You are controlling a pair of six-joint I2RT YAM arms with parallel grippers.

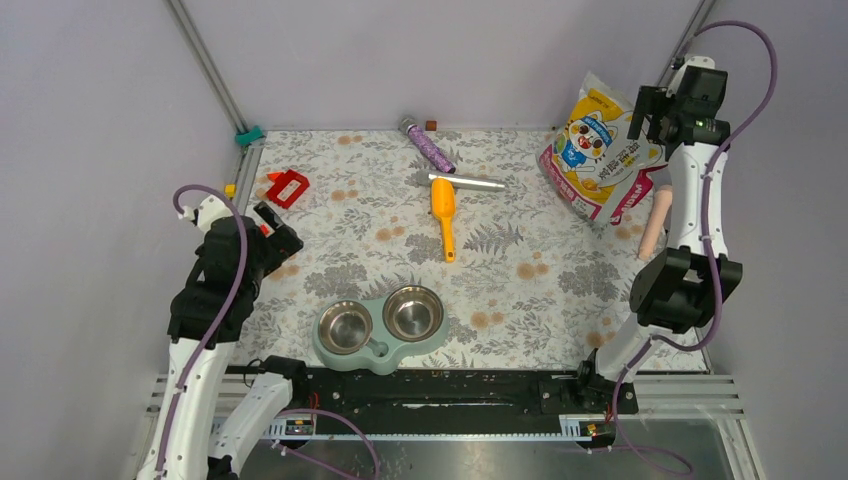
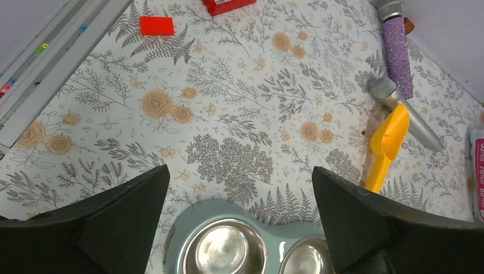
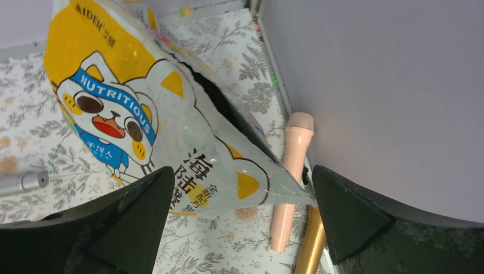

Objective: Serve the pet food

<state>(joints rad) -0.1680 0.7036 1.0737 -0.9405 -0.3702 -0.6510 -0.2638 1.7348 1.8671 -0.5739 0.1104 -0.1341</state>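
Pet food bag (image 1: 597, 150) is sitting at the far right of the surface (image 1: 520, 290) (cartoon cat facing out), with the right gripper (image 3: 242, 171) hovering just above it, fingers spread wide and holding nothing. Equally wide and empty, the left gripper (image 2: 240, 171) is hanging left of the green feeder (image 1: 380, 328); an orange scoop (image 1: 443, 212) is lying mid-surface, apart from both.

**Fern-print counter and its load**

The counter (image 1: 520, 290) carries a pale green double feeder (image 1: 378, 349) just below the left hand (image 2: 240, 169). An orange scoop (image 1: 443, 215) and a silver tube (image 1: 467, 182) lie ahead to that hand's right. A cat-print bag (image 1: 595, 150) and a pink microphone (image 1: 655, 222) sit below the right hand (image 3: 242, 169).
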